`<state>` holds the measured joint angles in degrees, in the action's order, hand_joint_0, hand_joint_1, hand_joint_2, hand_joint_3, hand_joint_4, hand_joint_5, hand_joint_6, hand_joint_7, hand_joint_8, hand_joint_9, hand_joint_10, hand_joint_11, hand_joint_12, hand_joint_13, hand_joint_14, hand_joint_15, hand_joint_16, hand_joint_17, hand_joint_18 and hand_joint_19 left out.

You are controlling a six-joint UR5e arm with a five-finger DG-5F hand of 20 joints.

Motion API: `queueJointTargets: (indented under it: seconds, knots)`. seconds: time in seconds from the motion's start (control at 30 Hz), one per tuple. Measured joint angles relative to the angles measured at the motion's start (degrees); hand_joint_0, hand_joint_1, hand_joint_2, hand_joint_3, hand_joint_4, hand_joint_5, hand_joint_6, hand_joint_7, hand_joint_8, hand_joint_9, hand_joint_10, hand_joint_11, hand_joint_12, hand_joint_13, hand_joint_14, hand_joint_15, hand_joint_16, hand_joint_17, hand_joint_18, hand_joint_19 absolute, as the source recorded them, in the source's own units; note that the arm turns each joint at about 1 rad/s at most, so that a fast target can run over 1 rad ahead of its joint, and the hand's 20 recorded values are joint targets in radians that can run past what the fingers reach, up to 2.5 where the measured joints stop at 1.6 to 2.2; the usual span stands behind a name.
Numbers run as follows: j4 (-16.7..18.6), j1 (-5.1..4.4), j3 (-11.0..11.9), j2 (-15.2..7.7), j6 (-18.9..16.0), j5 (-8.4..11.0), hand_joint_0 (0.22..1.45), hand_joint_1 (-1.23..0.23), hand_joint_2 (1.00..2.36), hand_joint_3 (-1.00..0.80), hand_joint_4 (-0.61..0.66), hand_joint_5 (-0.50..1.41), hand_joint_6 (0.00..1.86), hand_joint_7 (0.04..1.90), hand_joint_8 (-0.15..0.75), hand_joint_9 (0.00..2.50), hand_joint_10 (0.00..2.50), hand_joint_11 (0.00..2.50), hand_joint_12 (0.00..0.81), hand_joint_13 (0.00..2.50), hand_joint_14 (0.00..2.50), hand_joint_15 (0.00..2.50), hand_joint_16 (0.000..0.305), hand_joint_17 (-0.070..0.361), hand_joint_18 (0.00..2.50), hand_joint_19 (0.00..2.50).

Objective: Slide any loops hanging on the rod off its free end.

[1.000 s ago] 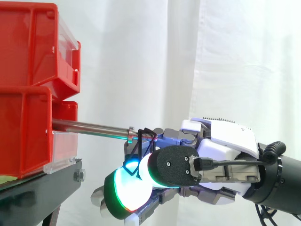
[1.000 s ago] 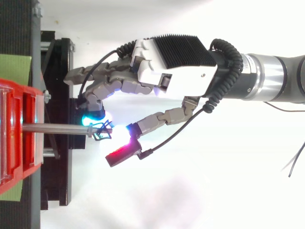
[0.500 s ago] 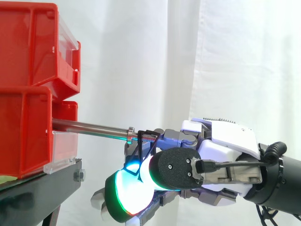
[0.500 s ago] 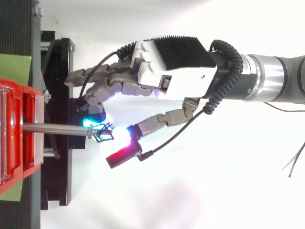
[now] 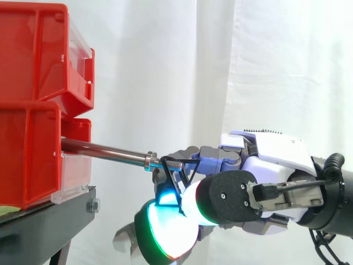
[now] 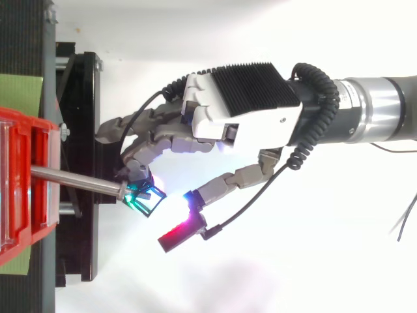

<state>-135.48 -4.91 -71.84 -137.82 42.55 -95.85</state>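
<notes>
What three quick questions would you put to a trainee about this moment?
1. True or false: the black wire loops have dropped clear of the rod.
2. The rod sticks out from: A) the lower red bin; B) the upper red bin; C) the white curtain.
3. In the side view, from which edge does the hand come in?

Key: 1 false, they hang at the rod's threaded free end. 2 A. 3 The right edge.
</notes>
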Motion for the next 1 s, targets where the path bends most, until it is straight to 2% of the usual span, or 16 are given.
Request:
queueJointTargets:
  seconds: [0.13, 0.53, 0.77, 1.0]
  knots:
    - [-3.9, 0.09, 0.0, 1.0, 0.6, -0.08, 0.60, -0.67, 1.02, -0.16, 0.08, -0.21, 0.91, 1.02, 0.324, 0.77, 0.01, 0.20, 0.333, 0.70, 0.00, 0.03, 0.050, 0.112, 0.81, 0.26]
    - [-10.6, 0.19, -0.1, 4.2, 0.9, -0.04, 0.60, -0.67, 1.02, -0.19, 0.10, -0.20, 0.90, 1.01, 0.325, 0.77, 0.01, 0.21, 0.333, 0.70, 0.00, 0.03, 0.050, 0.112, 0.81, 0.27]
    - [-16.9, 0.24, -0.1, 6.4, 0.1, -0.01, 0.61, -0.67, 1.02, -0.21, 0.12, -0.20, 0.90, 1.02, 0.326, 0.77, 0.01, 0.21, 0.334, 0.70, 0.00, 0.03, 0.050, 0.112, 0.80, 0.27]
    - [-21.1, 0.25, -0.1, 8.0, -1.0, 0.21, 0.62, -0.67, 1.02, -0.30, 0.14, -0.21, 0.88, 1.03, 0.327, 0.77, 0.01, 0.21, 0.335, 0.70, 0.00, 0.02, 0.050, 0.112, 0.81, 0.26]
